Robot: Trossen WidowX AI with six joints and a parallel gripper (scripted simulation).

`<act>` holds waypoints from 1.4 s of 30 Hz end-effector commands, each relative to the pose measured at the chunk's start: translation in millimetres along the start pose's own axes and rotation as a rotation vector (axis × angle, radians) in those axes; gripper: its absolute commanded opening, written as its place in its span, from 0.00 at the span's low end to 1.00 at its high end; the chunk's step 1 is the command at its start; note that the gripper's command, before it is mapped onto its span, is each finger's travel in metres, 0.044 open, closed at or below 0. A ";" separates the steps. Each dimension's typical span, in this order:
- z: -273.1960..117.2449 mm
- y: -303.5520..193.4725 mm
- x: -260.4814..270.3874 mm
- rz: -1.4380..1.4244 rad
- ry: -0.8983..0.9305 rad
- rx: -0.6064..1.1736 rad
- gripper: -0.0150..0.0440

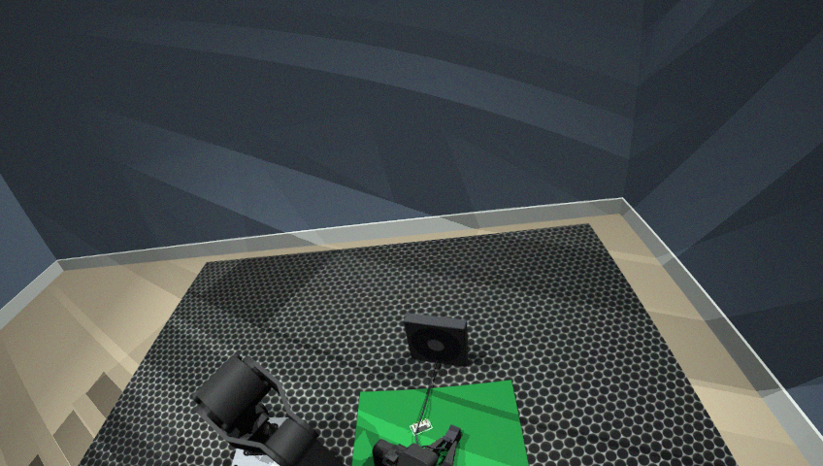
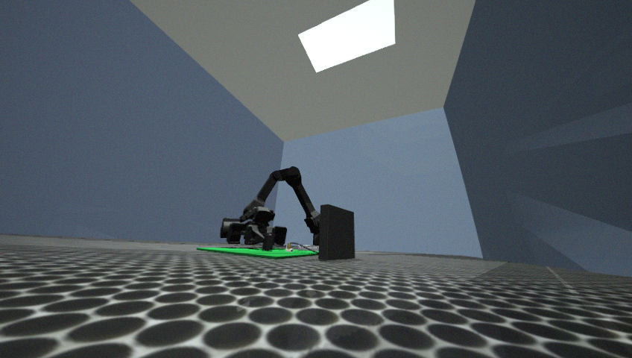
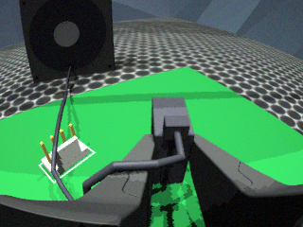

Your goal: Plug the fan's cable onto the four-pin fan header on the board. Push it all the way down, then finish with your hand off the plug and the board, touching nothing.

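My gripper is shut on the dark grey fan plug, which stands upright between the fingertips. They are low over the green board; whether the plug touches the board cannot be told. The white four-pin fan header, with bare gold pins, is clearly apart from the plug, to its left in the wrist view. The dark cable bends from the plug past the left finger and crosses over the header to the fan.
The fan stands upright on the black hexagon-patterned mat, beyond the board's far edge. The cable runs across the board between fan and gripper. A white piece shows under the arm's base in the top view.
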State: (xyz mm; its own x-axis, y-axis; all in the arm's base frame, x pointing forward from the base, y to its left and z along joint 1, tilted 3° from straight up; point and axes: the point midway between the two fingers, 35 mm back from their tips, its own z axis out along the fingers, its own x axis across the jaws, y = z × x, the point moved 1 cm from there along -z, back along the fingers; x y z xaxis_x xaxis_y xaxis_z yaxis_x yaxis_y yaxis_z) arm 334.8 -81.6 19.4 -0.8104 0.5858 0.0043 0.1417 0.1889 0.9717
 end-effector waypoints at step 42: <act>-26.6 3.5 -3.6 0.002 -0.012 0.027 0.49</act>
State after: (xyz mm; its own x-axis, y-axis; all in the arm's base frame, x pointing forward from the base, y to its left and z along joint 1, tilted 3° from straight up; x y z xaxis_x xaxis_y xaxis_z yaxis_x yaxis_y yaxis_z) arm 324.7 -98.3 26.5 -0.8028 0.5961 0.0136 0.1611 0.1949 0.9675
